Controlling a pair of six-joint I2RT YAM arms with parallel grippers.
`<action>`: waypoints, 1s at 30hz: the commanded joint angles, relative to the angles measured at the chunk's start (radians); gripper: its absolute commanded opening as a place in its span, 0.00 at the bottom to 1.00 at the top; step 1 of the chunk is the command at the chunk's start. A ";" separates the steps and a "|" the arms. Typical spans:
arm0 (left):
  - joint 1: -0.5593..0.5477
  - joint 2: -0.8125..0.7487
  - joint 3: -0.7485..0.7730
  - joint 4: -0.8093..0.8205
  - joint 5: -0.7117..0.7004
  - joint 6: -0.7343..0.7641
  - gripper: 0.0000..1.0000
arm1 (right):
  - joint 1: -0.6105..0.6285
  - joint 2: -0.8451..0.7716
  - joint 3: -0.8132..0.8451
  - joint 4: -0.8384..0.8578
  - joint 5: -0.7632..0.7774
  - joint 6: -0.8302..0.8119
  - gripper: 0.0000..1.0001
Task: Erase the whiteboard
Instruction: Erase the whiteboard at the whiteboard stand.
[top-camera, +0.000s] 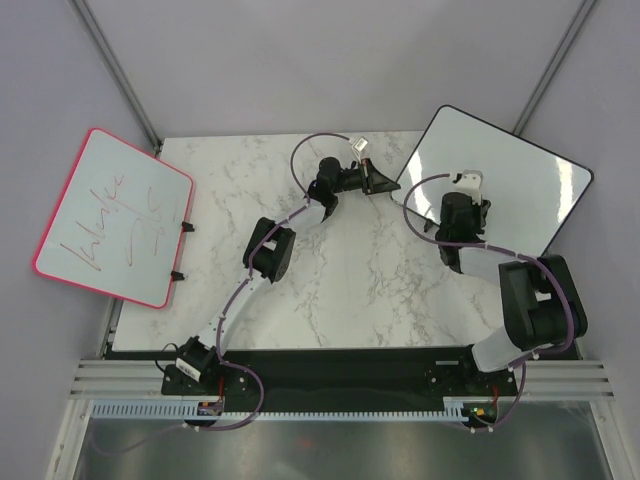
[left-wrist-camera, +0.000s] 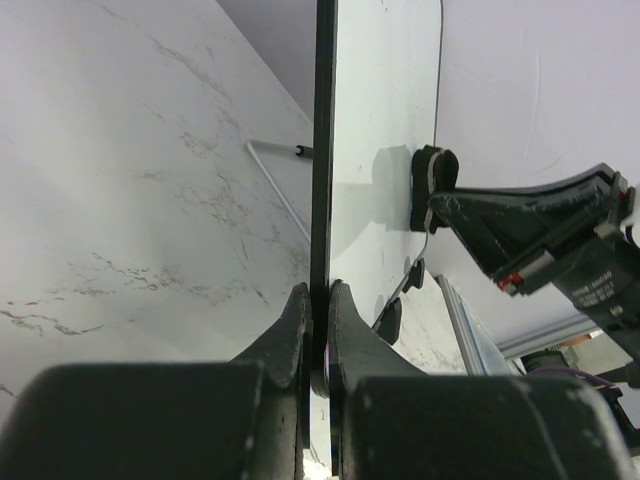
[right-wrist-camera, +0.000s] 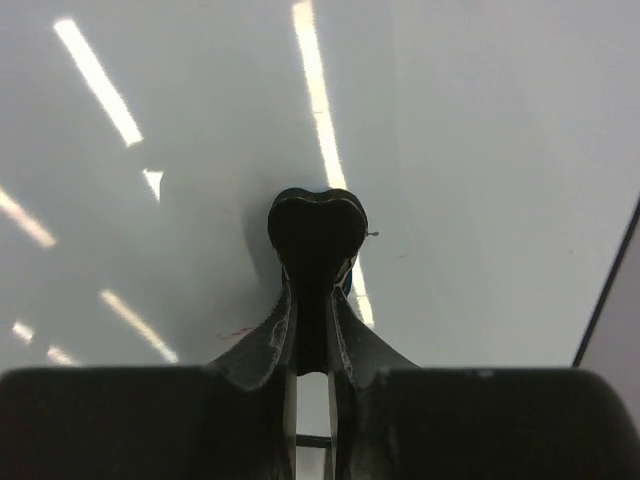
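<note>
The whiteboard (top-camera: 525, 195) with the thin black frame lies at the table's far right, its face white. In the right wrist view the whiteboard (right-wrist-camera: 480, 150) shows only light reflections and a tiny faint red trace at lower left. My left gripper (top-camera: 383, 180) is shut on the board's left edge; the left wrist view shows that gripper (left-wrist-camera: 320, 300) pinching the black frame (left-wrist-camera: 323, 150). My right gripper (top-camera: 468, 198) hangs over the board's middle. The same gripper (right-wrist-camera: 317, 290) is shut on a dark eraser (right-wrist-camera: 317, 225) pressed against the face. The eraser (left-wrist-camera: 431, 188) touches the board.
A pink-framed whiteboard (top-camera: 115, 215) with red scribbles leans off the table's left side, two black clips on its right edge. The marble table (top-camera: 350, 290) lies between the arms. Grey frame posts (top-camera: 115, 70) rise at the back corners.
</note>
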 joint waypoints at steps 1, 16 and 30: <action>-0.029 0.001 0.047 0.030 -0.023 0.005 0.02 | 0.076 0.058 0.044 0.031 -0.080 -0.016 0.00; -0.029 0.001 0.045 0.031 -0.023 0.003 0.02 | -0.015 -0.058 -0.057 0.083 0.076 -0.091 0.00; -0.029 0.003 0.050 0.028 -0.025 0.003 0.02 | 0.081 0.044 -0.010 0.164 0.097 -0.111 0.00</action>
